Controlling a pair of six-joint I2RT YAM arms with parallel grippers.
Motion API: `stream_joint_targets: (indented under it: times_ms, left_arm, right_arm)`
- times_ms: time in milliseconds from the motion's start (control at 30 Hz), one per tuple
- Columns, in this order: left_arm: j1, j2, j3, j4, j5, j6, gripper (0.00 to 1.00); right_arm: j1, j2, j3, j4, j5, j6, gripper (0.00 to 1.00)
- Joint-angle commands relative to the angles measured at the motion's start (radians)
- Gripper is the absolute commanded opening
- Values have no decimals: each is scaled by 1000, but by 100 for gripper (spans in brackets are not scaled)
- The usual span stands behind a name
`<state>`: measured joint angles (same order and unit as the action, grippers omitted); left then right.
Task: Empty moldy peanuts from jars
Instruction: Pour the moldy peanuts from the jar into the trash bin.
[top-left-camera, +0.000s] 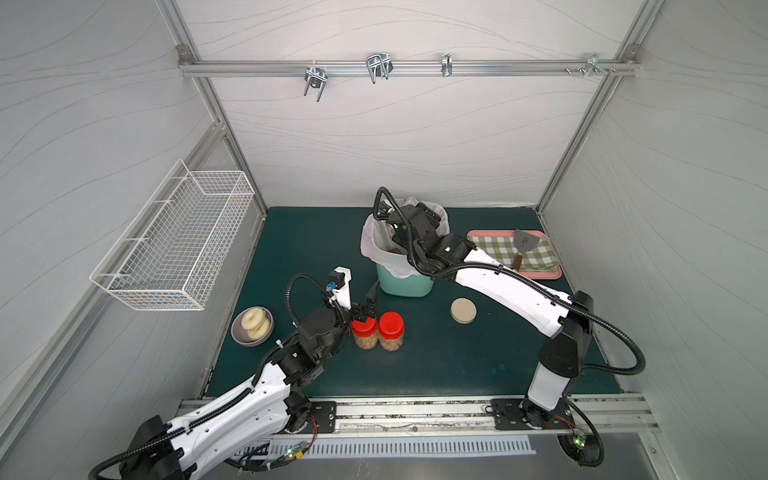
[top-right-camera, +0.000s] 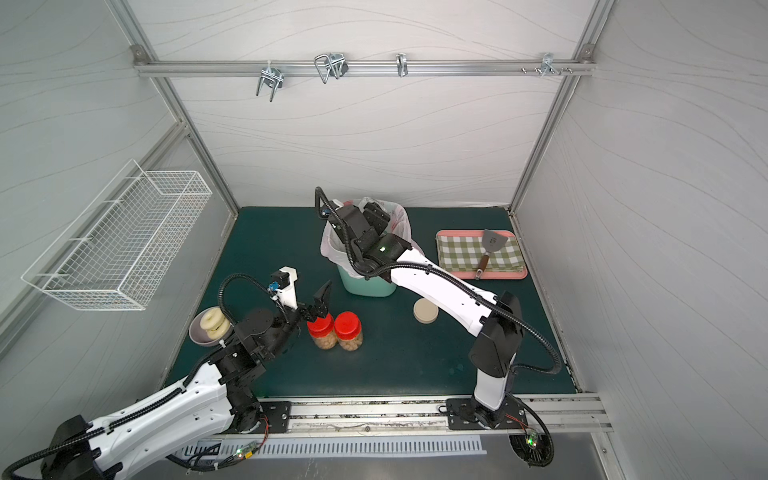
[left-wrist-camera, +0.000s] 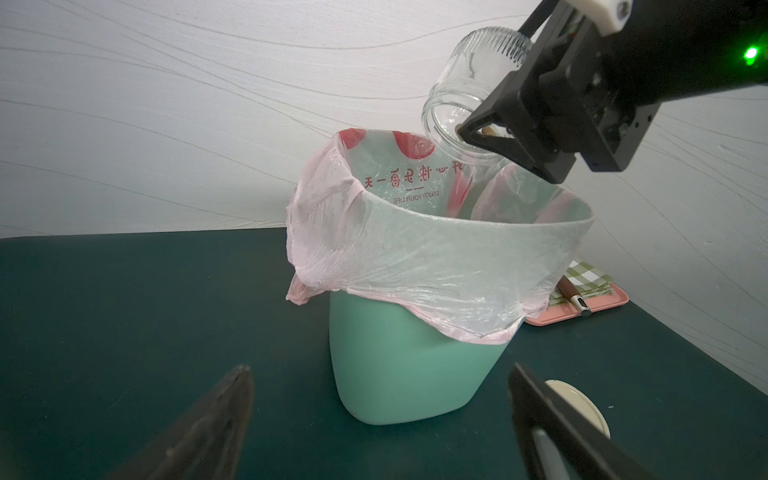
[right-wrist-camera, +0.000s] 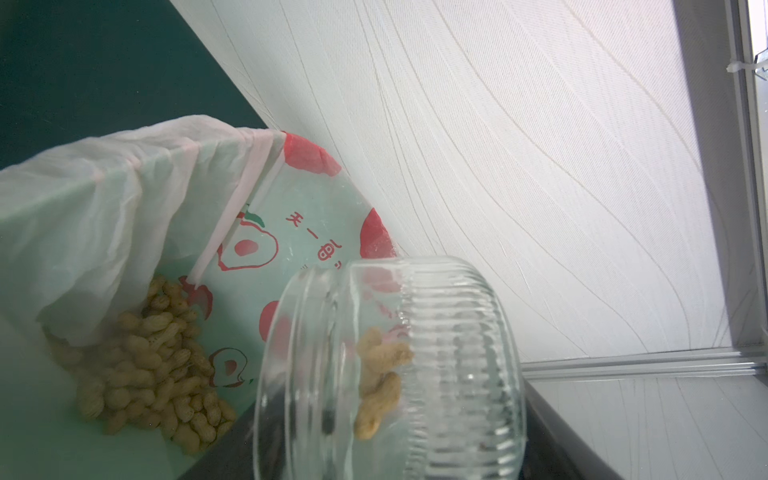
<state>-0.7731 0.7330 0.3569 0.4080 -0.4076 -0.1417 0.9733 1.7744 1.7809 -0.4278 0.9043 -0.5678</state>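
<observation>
Soft, even light fills both top views. The white walls (top-left-camera: 415, 137) are bright, and shadows barely show on the dark worktop (top-left-camera: 457, 365). The wide lens splays the rails (top-left-camera: 582, 137) outward toward the edges. In the left wrist view the fingers (left-wrist-camera: 216, 424) of the left pincer (left-wrist-camera: 379, 370) are blurred close to the lens, and a green lamp (left-wrist-camera: 750, 53) flares. In the right wrist view the jar (right-wrist-camera: 415, 365) is soft and glinting, the wall is washed out and the peanuts (right-wrist-camera: 149, 374) lie in shade.

The dark green surface (top-left-camera: 457, 365) is occupied by a mint-green plastic bin (top-left-camera: 405, 284), with two clear red-lidded jars (top-left-camera: 391, 330) and a round beige lid (top-left-camera: 463, 310) before it.
</observation>
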Motion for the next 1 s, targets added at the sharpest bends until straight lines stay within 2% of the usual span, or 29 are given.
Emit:
stream_joint_targets:
  times_ms: [0,167,267,333,467,600,733,867,967]
  left_arm:
    - [3,-3,5,26,-8,7,97]
    - [3,0,5,28,-7,5,97]
    - [3,0,5,26,-8,6,97]
    - [3,-5,4,26,-10,6,97]
    - [3,-2,5,28,-4,2,97]
    - [3,-4,4,28,-6,2,97]
    - [3,-3,5,29,-4,2,96]
    - [4,-3,4,25,-7,4,97]
    - [4,-12,1,27,-10,5,97]
  right_arm:
    - [-5,5,34,28,36,-16,0]
    - [11,-10,0,106,20,-58,0]
    - [-17,24,28,59,27,-55,0]
    - [2,28,42,45,49,-63,0]
    - [16,-26,-40,186,27,-117,0]
    - [0,-1,-4,148,62,-123,0]
    - [38,-29,-102,347,52,-256,0]
    - [16,23,-55,314,84,-282,0]
    - [52,9,-101,406,87,-352,0]
